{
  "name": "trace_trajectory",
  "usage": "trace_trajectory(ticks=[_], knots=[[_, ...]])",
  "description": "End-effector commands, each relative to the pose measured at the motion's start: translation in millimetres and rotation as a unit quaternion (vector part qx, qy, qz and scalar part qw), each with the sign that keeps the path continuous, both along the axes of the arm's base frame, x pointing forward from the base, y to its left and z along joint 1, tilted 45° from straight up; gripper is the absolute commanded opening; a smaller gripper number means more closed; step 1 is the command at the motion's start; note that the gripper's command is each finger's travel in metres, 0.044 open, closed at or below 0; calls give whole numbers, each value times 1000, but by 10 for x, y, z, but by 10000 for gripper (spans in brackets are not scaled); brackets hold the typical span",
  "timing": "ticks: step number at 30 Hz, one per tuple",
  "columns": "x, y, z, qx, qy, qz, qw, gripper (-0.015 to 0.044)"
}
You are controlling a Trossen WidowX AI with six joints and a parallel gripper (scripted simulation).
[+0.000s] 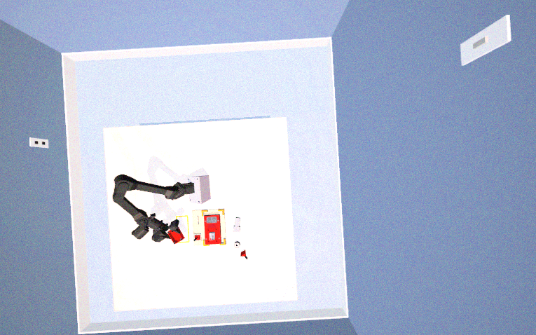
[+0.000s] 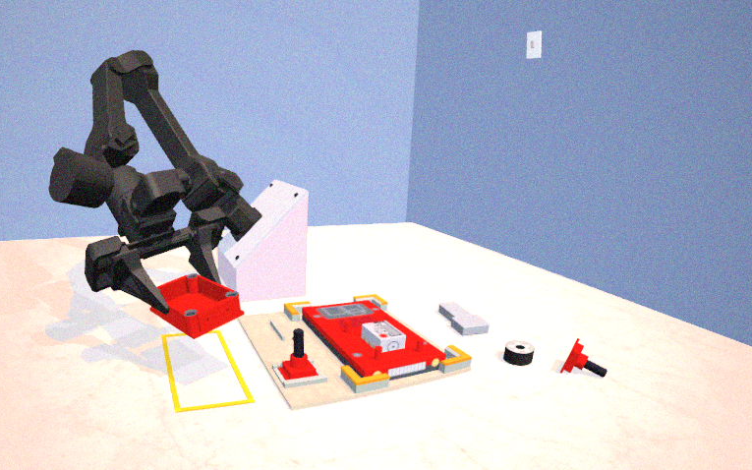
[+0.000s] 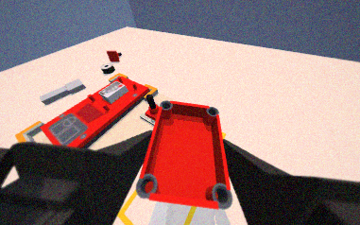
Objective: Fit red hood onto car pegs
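Observation:
The red hood (image 1: 176, 235) (image 2: 197, 303) (image 3: 186, 156) is held above the table beside the yellow outline, with its hollow side and corner holes facing up. My gripper (image 2: 192, 294) (image 3: 186, 138) is shut on it, one finger at each long side. The red chassis (image 1: 211, 241) (image 2: 340, 335) (image 3: 77, 124) sits in the jig with orange-topped corner blocks (image 2: 365, 379). The grey-white engine block (image 2: 383, 336) (image 3: 114, 92) stands on its deck, with short red pegs around it. The hood is well to the side of the chassis.
A red part with a black upright handle (image 2: 299, 365) (image 3: 151, 108) stands on the jig board's near side. Beyond the jig lie a grey stepped block (image 2: 463, 319), a black and white ring (image 2: 517, 353) and a red part with a black stem (image 2: 578, 359). The white arm base (image 2: 273, 251) stands behind.

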State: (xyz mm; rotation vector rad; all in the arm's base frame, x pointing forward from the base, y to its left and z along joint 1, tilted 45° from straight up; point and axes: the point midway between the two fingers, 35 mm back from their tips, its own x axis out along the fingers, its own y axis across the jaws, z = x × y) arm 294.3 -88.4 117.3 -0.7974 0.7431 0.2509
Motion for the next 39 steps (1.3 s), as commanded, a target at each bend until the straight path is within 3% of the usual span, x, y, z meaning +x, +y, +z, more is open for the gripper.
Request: trace_trajectory(ticks=[1, 20, 39], knots=[[0, -4, -6, 44, -5, -43, 998, 0], [0, -6, -10, 236, -22, -226, 945, 0], [0, -7, -11, 412, -38, -393, 821, 0]])
